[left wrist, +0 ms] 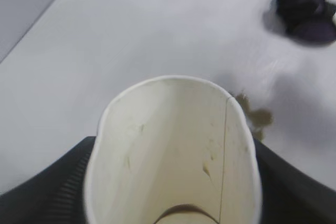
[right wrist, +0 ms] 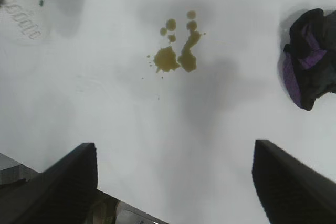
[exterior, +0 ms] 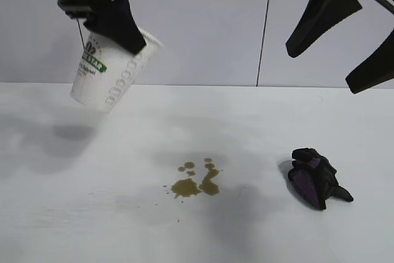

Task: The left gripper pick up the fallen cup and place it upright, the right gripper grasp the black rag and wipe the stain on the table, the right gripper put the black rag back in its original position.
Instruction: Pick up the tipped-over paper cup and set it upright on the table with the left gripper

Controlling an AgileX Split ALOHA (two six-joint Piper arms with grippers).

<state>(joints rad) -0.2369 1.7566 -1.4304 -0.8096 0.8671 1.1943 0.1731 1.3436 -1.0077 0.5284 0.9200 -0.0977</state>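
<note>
With your left end effector [exterior: 117,23] grasping the cup [exterior: 108,72] tilted in the air above the desk [exterior: 49,214], left of the stain [exterior: 197,180], roll it base-down and lower gently before letting go, while the right end effector [exterior: 335,47] hangs released.

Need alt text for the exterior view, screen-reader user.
The left gripper holds the cup tilted in the air above the table, at upper left. A brown stain sits mid-table with the black rag to its right; the right gripper hangs open at upper right.
</note>
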